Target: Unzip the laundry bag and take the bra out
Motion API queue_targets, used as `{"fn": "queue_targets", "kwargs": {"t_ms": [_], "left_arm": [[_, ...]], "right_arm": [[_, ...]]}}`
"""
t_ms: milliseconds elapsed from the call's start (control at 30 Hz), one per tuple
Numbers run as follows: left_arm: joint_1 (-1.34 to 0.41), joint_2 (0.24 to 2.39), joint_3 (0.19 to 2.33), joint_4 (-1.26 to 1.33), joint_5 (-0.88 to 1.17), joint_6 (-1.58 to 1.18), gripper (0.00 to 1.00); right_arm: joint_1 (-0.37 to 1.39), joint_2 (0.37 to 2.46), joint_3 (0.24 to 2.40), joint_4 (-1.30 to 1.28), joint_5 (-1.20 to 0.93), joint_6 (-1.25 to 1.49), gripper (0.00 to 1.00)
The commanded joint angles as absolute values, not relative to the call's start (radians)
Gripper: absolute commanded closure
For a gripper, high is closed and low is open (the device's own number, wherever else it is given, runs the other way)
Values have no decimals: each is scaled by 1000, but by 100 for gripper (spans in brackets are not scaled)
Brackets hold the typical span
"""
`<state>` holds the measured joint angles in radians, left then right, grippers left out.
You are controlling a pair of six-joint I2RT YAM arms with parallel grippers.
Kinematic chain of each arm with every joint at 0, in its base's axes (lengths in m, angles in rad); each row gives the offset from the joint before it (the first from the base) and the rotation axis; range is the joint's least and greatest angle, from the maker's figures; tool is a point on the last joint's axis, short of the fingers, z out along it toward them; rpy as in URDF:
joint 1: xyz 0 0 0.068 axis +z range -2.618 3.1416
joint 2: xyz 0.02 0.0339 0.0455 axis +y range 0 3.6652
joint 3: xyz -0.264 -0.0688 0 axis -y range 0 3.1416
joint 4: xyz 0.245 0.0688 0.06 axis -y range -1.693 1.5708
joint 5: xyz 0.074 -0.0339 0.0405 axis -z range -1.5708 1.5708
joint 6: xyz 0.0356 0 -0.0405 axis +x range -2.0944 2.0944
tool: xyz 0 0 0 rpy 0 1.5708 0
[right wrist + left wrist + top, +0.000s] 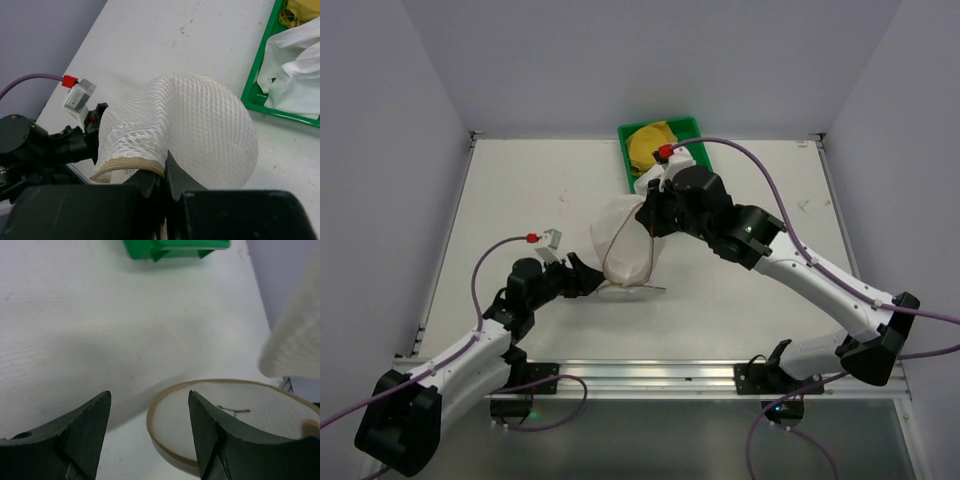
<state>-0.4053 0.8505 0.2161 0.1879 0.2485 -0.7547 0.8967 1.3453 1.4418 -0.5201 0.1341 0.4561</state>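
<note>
The white mesh laundry bag [623, 238] hangs tilted above the table's middle. My right gripper [651, 222] is shut on its beige zipper rim [131, 162], and the mesh body [205, 130] bulges beyond the fingers. The round wire-rimmed flap lid [235, 425] with a small dark emblem [234, 411] hangs from the bag above the table. My left gripper [149, 396] is open and empty, low over the table, with its right finger [210, 430] over the lid's near edge. In the top view it [592, 276] sits left of the bag. I cannot make out a bra.
A green tray [628, 135] stands at the back edge and holds a yellow item [650, 146] and white cloth [292, 70]. It shows at the top of the left wrist view [172, 247]. The walls close in on three sides.
</note>
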Motion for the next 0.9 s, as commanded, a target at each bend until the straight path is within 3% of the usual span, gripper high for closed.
{"fn": "queue_targets", "kwargs": {"t_ms": [0, 200, 433, 600, 867], "left_arm": [[-399, 821, 138, 580, 469, -678, 33], [-422, 948, 143, 692, 756, -702, 34], [-514, 1046, 167, 732, 761, -690, 33], [-546, 1013, 173, 701, 694, -640, 32], [-552, 848, 173, 512, 355, -485, 26]], "right_arm": [[899, 1361, 1493, -532, 112, 442, 100], [894, 1377, 1480, -519, 149, 446, 100], [891, 1410, 1497, -511, 130, 453, 100], [882, 1424, 1494, -509, 103, 454, 100], [879, 1401, 1485, -500, 40, 431, 100]]}}
